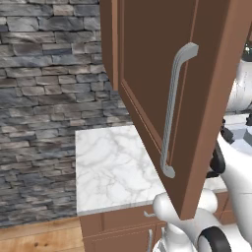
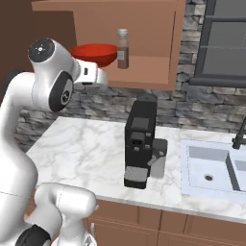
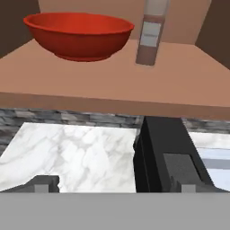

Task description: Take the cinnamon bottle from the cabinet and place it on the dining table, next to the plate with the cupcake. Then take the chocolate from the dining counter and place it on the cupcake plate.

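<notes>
- Cinnamon bottle (image 3: 150,33) stands upright on the open cabinet shelf (image 3: 112,85), just beside the red bowl (image 3: 78,33).
- Gripper (image 3: 114,184) fingers spread wide, empty.
- Looks light, rigid, slick, tippy: grab mid-body.

We see the cinnamon bottle (image 3: 150,32) upright on the cabinet shelf (image 3: 112,85), brown with a pale cap and label, well ahead of our spread fingers (image 3: 45,183), nearer the right one.
</notes>
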You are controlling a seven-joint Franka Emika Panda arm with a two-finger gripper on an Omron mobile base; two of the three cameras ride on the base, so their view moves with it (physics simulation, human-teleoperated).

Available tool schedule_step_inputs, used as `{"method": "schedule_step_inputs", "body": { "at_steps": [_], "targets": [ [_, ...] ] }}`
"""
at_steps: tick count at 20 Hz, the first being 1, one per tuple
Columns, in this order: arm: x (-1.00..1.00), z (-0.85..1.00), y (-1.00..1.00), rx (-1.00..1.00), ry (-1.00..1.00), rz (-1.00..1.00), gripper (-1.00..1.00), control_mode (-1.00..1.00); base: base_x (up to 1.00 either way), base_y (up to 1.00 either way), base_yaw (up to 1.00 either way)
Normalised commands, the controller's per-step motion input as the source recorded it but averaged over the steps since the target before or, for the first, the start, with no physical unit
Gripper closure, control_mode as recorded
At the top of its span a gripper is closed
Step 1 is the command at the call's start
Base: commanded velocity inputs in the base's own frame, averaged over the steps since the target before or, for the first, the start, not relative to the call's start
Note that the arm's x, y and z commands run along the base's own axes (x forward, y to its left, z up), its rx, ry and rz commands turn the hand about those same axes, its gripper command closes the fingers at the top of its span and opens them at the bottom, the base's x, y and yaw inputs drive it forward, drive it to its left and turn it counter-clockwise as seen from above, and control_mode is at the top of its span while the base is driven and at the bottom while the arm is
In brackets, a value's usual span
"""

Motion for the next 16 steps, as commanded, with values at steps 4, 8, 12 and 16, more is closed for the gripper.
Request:
{"method": "schedule_step_inputs", "body": {
  "at_steps": [4, 8, 12, 16],
  "targets": [
    [0.07, 0.88, -0.36, 0.03, -0.16, 0.0, -1.0, -1.0, 0.0, 0.0, 0.0],
    [0.42, 0.57, -0.32, 0.11, -0.02, -0.13, -1.0, -1.0, 0.0, 0.0, 0.0],
    [0.62, 0.24, -0.25, 0.25, 0.06, -0.2, -1.0, -1.0, 0.0, 0.0, 0.0],
    [0.79, 0.0, -0.03, 0.14, 0.06, -0.16, -1.0, -1.0, 0.0, 0.0, 0.0]
  ]
}}
